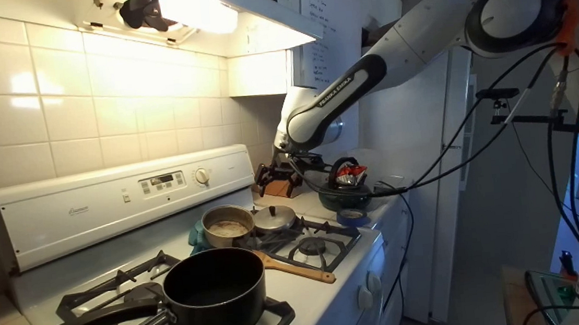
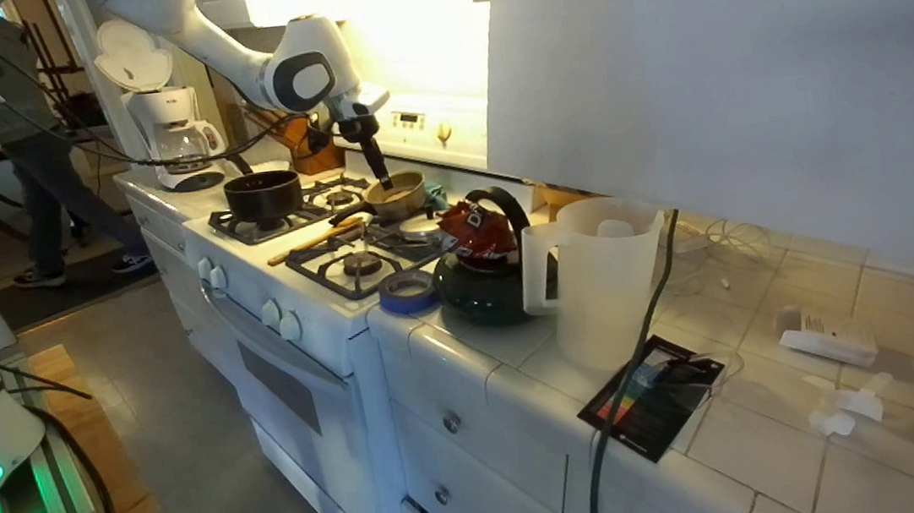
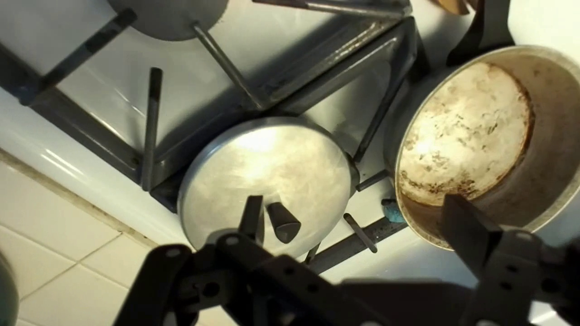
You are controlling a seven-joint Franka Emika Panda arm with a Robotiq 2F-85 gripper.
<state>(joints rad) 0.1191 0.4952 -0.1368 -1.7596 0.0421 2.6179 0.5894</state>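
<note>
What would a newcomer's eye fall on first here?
Probably the white arm stretched over the stove; in the wrist view its open fingers overlap the lid and pan. Next, the black pot at the stove's front, and the red bag on the kettle beside the stove.

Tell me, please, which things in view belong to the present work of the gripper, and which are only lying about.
Probably part of the work, being nearest the open, empty gripper:
metal lid
worn pot, beside the lid

Apparently just lying about, apart from the gripper:
black saucepan
wooden utensil
blue tape roll
dark kettle
red packet
plastic jug
</note>
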